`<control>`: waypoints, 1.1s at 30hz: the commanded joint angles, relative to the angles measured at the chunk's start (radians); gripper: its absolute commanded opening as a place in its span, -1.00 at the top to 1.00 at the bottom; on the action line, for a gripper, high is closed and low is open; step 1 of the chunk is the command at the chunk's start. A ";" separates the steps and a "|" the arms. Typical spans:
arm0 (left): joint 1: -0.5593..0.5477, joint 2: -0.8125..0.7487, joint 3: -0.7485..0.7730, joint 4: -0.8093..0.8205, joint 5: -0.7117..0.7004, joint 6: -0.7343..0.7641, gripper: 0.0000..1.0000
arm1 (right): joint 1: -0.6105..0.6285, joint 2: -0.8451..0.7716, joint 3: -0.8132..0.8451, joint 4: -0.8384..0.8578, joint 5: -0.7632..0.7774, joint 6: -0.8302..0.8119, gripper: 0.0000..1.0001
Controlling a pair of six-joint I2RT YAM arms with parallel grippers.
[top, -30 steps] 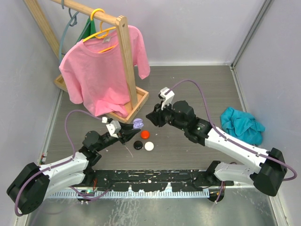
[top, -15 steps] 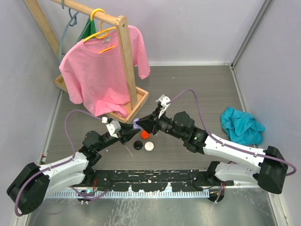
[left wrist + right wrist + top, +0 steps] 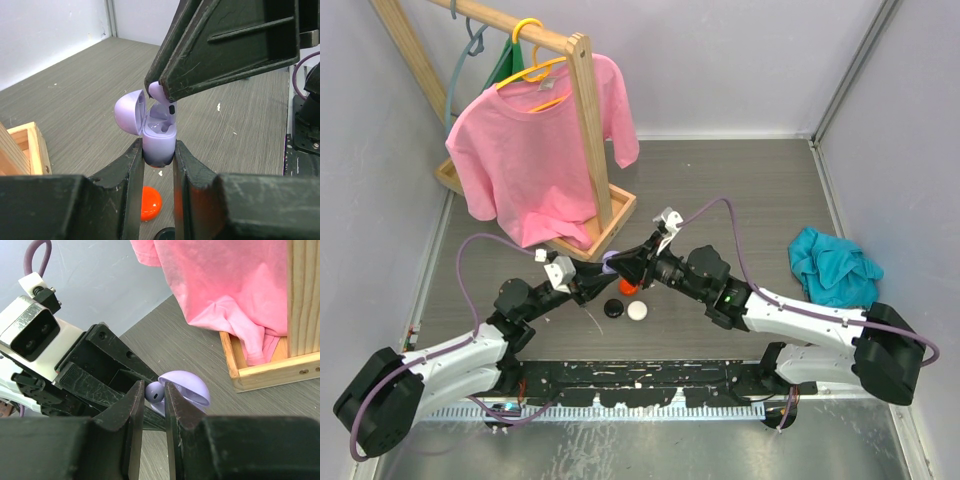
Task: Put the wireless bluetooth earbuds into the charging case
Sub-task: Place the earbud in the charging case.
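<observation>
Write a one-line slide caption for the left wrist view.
Left pincer holds the open purple charging case; right pincer holds a purple earbud at its opening.

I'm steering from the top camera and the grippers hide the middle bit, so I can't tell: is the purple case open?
Observer: Yes. The left wrist view shows the purple charging case with its lid flipped open, and the left gripper clamping its base.
Operator: Is the other gripper holding something?
Observer: Yes. In its own wrist view, the right gripper pinches a purple earbud.
Operator: Is it inside yet?
Observer: Not fully. The left wrist view shows the earbud at the case's open mouth, with its rounded end above the rim.
</observation>
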 commanded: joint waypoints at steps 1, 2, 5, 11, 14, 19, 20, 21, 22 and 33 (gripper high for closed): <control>0.002 -0.019 0.014 0.082 0.009 0.004 1.00 | 0.008 0.006 0.001 0.105 0.034 0.021 0.60; 0.002 -0.019 0.015 0.083 0.009 0.003 1.00 | 0.008 0.011 0.001 0.108 0.031 0.026 0.60; 0.002 -0.021 0.013 0.086 0.008 0.003 0.99 | 0.009 0.017 -0.004 0.113 0.032 0.035 0.60; 0.001 -0.029 0.006 0.094 -0.004 0.002 1.00 | 0.009 0.013 -0.035 0.131 0.065 0.070 0.60; 0.001 -0.028 0.005 0.095 -0.010 0.002 1.00 | 0.009 -0.007 -0.051 0.134 0.088 0.087 0.59; 0.002 -0.031 0.003 0.097 -0.018 0.000 1.00 | 0.010 -0.014 -0.060 0.118 0.095 0.109 0.49; 0.002 -0.028 0.003 0.097 -0.020 0.001 1.00 | 0.011 -0.013 -0.060 0.115 0.091 0.111 0.48; 0.002 -0.029 0.003 0.097 -0.022 0.001 1.00 | 0.012 -0.015 -0.061 0.114 0.091 0.114 0.46; 0.001 -0.028 0.001 0.097 -0.023 0.001 1.00 | 0.012 -0.017 -0.064 0.111 0.092 0.115 0.45; 0.001 -0.025 0.003 0.100 -0.022 -0.001 1.00 | 0.017 -0.028 -0.057 0.057 0.119 0.137 0.34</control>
